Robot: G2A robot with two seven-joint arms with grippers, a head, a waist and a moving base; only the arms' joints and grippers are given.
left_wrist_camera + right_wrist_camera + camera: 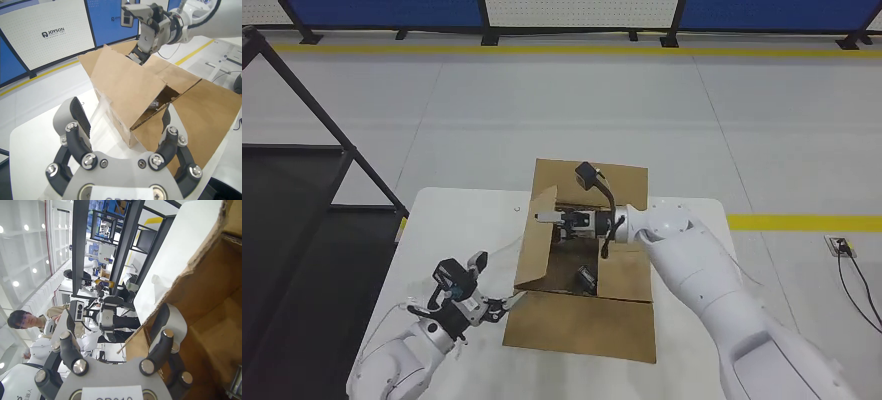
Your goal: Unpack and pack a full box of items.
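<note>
A brown cardboard box (587, 250) stands open on the white table, its near flap (582, 325) folded flat outward. The left side flap (122, 81) stands up, leaning over the opening. My right gripper (117, 321) is open and straddles this flap's edge, one finger (167, 319) inside the box and the other outside; from the left wrist it appears as the right gripper (139, 56) at the flap's far top. My left gripper (123, 121) is open just in front of the box's near left corner (132, 136). A dark and silvery item (155, 104) lies inside.
The white table (442, 240) has bare room left of the box. A loose strip of clear tape (102, 106) hangs off the box's left wall. A black metal frame (332, 170) stands beyond the table's left edge.
</note>
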